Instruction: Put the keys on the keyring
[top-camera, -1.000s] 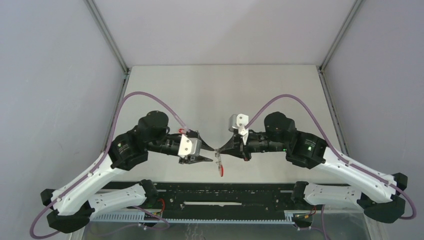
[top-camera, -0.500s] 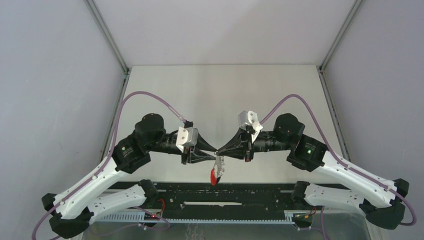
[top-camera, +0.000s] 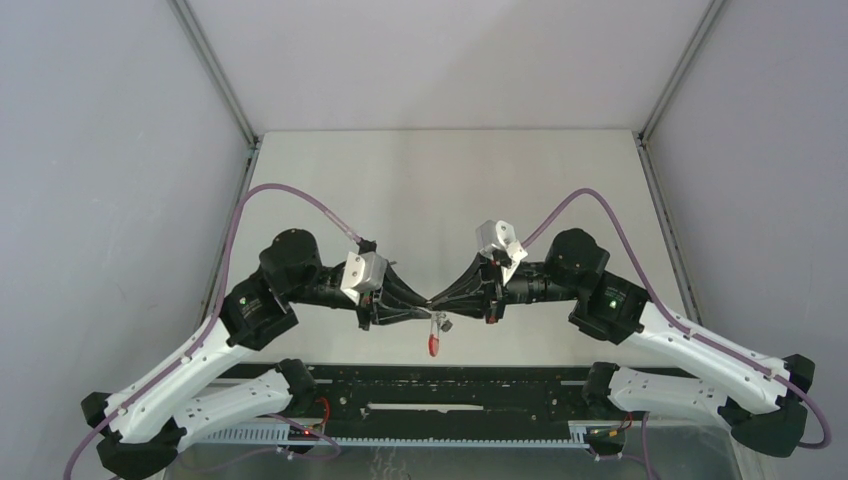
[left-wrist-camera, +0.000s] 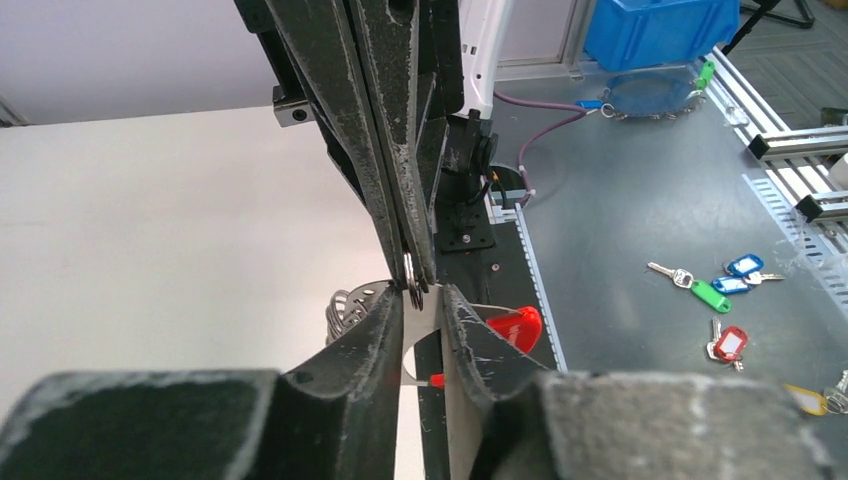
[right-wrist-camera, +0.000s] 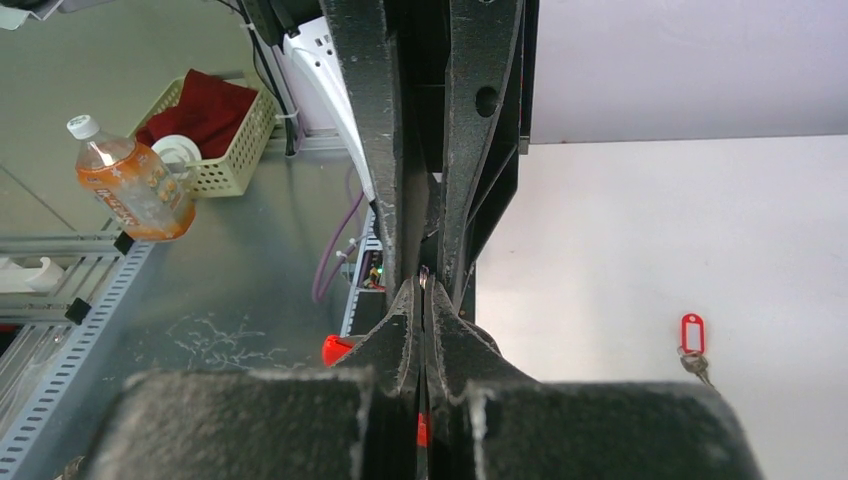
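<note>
— Keyring (top-camera: 434, 340) first: where is it from above?
— It hangs in the air between your two arms, red end down, over the near part of the table (top-camera: 450, 180). Your left gripper (top-camera: 424, 305) and right gripper (top-camera: 441, 301) meet tip to tip just above it.
— And the left wrist view?
— Your left jaws stand apart and grip nothing, one either side of the right fingertips. The right jaws are clenched on a small metal ring (left-wrist-camera: 412, 288). The keyring's silver loops (left-wrist-camera: 348, 302) show beside one of your left fingers, and its red arc (left-wrist-camera: 515, 326) beside the other. Whether that ring belongs to the keyring or to a key, I cannot tell.
— Right wrist?
— The right jaws are pressed together, with the ring a sliver between them. One key (right-wrist-camera: 692, 338), with a red tag, lies on the table well apart, not threaded. The black-headed key I cannot find.
— What can go wrong?
— I judge three things. If you close the left jaws where they are, they may pinch the right fingertips rather than the ring, and the tips will grind. If the right lets go before the left has the ring, the keyring drops, and this near the edge it could slide off among the arm bases. And a pull from both sides could twist the thin ring out of the pads.
</note>
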